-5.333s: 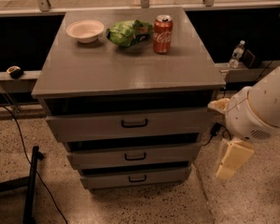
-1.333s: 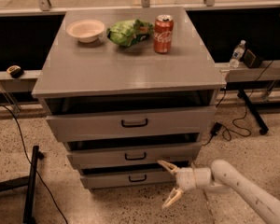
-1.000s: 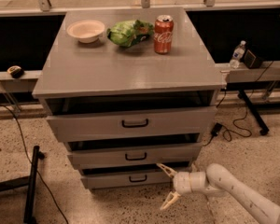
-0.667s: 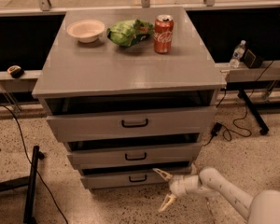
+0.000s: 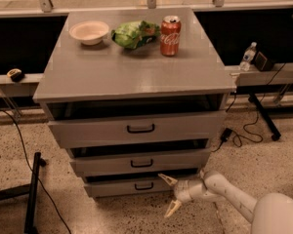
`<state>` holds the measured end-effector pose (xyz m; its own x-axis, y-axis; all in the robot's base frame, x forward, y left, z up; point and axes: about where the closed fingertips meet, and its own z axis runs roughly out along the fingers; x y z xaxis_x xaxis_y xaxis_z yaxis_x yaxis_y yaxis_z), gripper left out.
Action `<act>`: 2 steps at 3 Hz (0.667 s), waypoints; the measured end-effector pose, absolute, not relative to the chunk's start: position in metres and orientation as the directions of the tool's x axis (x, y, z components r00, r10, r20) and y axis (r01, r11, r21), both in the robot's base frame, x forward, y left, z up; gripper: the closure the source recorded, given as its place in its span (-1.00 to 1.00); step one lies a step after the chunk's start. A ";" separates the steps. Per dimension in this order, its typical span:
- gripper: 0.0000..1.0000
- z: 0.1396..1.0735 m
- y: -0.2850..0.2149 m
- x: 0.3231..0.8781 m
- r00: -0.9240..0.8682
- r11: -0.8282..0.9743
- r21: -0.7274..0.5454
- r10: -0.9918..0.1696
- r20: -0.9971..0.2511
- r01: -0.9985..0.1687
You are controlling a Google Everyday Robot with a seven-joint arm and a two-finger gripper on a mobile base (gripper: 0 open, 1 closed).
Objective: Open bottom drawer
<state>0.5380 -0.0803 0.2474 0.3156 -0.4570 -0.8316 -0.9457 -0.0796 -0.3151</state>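
Nearest the camera, the gripper [image 5: 170,195] is hovering low by the floor, fingers splayed wide and grasping nothing, in front of the right part of the bottom drawer [image 5: 112,187] at the foot of the grey cabinet [image 5: 136,77]. The drawer's small black handle [image 5: 144,185] is sitting left of the fingertips, so pinching here is risking empty air or a scrape along the flat front, and rising is risking the middle drawer [image 5: 102,164]. Farther back, a red can [image 5: 170,29] is showing Coca-Cola script; nothing is reading clearly on the green bag [image 5: 135,34].
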 end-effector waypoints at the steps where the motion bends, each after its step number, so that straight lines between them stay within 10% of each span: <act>1: -1.00 0.219 -0.079 0.547 0.331 -0.104 -0.328 -0.533 -0.779 -0.939; 2: -1.00 0.212 -0.083 0.557 0.364 -0.107 -0.382 -0.611 -0.703 -0.918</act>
